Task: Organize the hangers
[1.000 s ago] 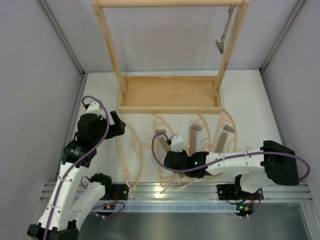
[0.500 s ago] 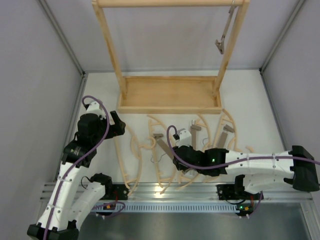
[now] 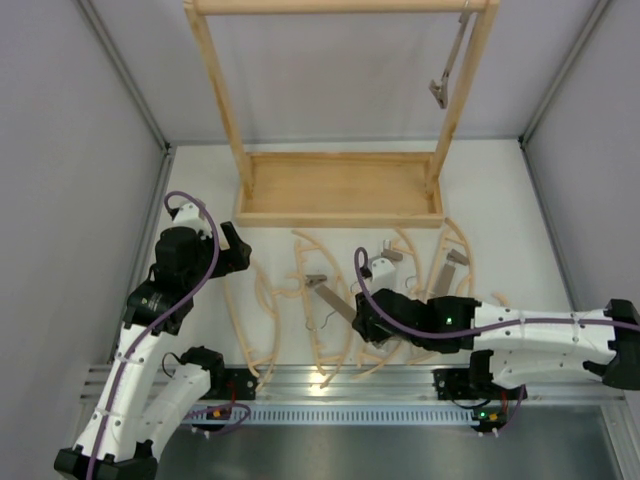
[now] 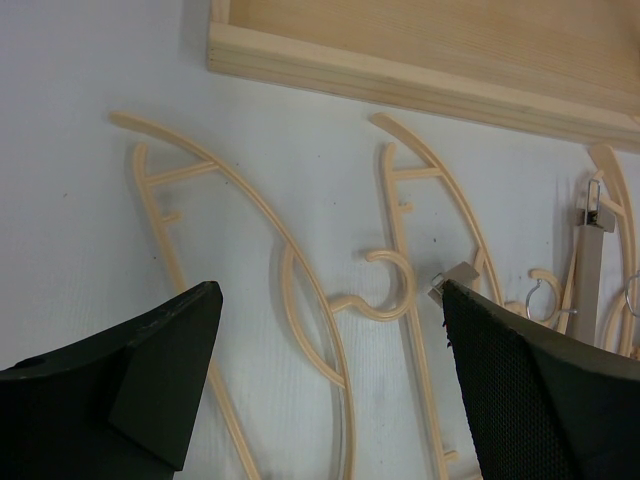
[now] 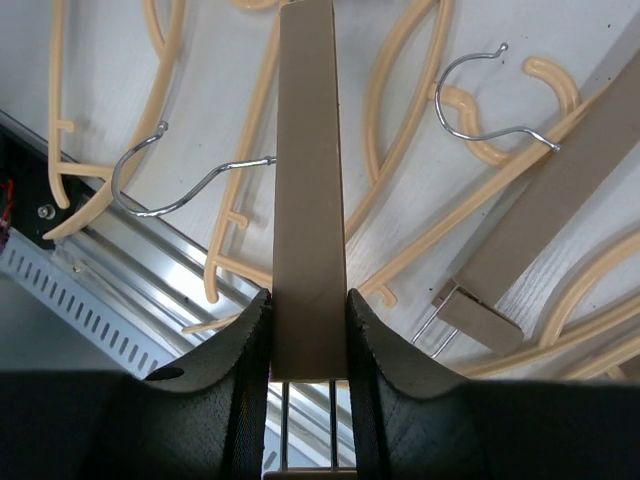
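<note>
Down in the lower middle of the overhead view the right gripper [image 3: 352, 310] is pinching one brown-grey clamp bar [image 3: 328, 293]. Its wrist camera shows the two black fingers [image 5: 250, 340] pressed against the bar's long sides near the bottom of the frame, while the bar runs straight up the centre with its metal hook [image 5: 170, 180] curling out to the left. Under and around it lie the pale curved hangers [image 3: 265, 300], spread over the white table [image 3: 500, 200] in the lower middle, just in front of the wooden rack [image 3: 340, 218]. A second clamp bar [image 5: 540, 230] lies slanted at the right of the right wrist view, across the pale ones. At the left middle of the overhead view the left gripper [image 3: 232, 250] has its jaws spread wide with nothing between them, and its wrist view looks down on curved hangers and the pale hook [image 4: 385, 285] of one. Another brown-grey bar [image 3: 450, 60] hangs tilted from the rack's top rail, beside the right post at the upper right
</note>
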### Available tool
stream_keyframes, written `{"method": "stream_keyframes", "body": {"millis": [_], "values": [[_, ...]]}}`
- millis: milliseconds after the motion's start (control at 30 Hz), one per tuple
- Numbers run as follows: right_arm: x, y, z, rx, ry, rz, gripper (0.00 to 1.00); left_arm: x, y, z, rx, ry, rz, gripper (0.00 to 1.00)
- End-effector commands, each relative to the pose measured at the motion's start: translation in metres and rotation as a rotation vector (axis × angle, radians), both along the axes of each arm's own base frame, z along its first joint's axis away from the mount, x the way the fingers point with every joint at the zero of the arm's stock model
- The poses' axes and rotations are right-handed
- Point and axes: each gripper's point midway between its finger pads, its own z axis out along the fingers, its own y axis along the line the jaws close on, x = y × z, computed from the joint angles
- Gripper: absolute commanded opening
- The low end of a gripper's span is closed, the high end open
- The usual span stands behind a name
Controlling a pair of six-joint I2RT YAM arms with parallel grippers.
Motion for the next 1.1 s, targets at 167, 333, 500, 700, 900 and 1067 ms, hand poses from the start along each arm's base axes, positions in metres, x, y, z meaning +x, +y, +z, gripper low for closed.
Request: {"method": "stream_keyframes", "body": {"millis": [167, 333, 500, 700, 900, 1067], "values": [[0.008, -0.014, 0.036, 0.15, 0.016, -0.051, 0.0, 0.006, -0.001, 0.004, -0.008, -0.035, 0.003, 0.95], [0.016, -0.019, 0.059, 0.29, 0.059, -0.101, 0.0, 0.006, -0.002, 0.005, -0.01, -0.037, 0.001, 0.95], [0.04, -0.022, 0.106, 0.539, 0.068, -0.208, 0.0, 0.005, -0.001, 0.006, -0.01, -0.043, 0.003, 0.95], [0.078, -0.021, 0.184, 0.891, 0.053, -0.307, 0.0, 0.005, -0.002, 0.006, -0.013, -0.041, -0.002, 0.95], [0.119, -0.018, 0.25, 1.205, 0.021, -0.361, 0.0, 0.005, -0.004, 0.004, -0.011, -0.034, -0.009, 0.95], [0.146, -0.024, 0.314, 1.412, -0.083, -0.403, 0.0, 0.006, -0.004, 0.002, -0.006, -0.029, -0.009, 0.95]]}}
